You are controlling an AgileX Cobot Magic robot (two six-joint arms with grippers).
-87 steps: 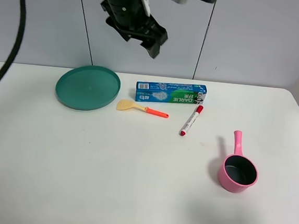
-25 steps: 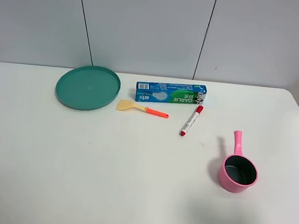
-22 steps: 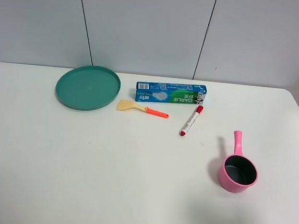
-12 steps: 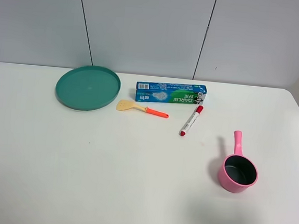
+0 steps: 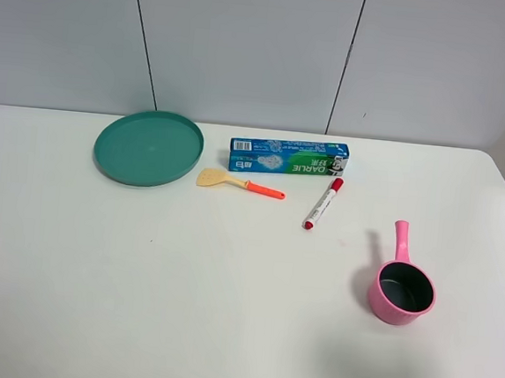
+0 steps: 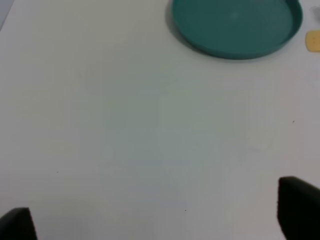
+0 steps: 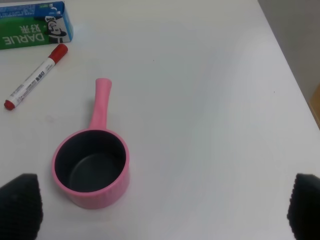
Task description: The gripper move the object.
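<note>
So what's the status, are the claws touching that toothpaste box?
Both claws open, empty, away from it. Toothpaste box flat on table, untouched. Spatula and marker beside it.

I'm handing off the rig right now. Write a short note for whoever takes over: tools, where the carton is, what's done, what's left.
Left tool: open, empty, over bare table near the green plate.
Right tool: open, empty, short of the pink saucepan.
Neither arm shows in the high view.
Toothpaste carton: flat at the back of the table, right of the plate, with the yellow spatula and red-capped marker just in front.
Done: no grasp visible.
Left: reach in, grip the carton, move it.
</note>
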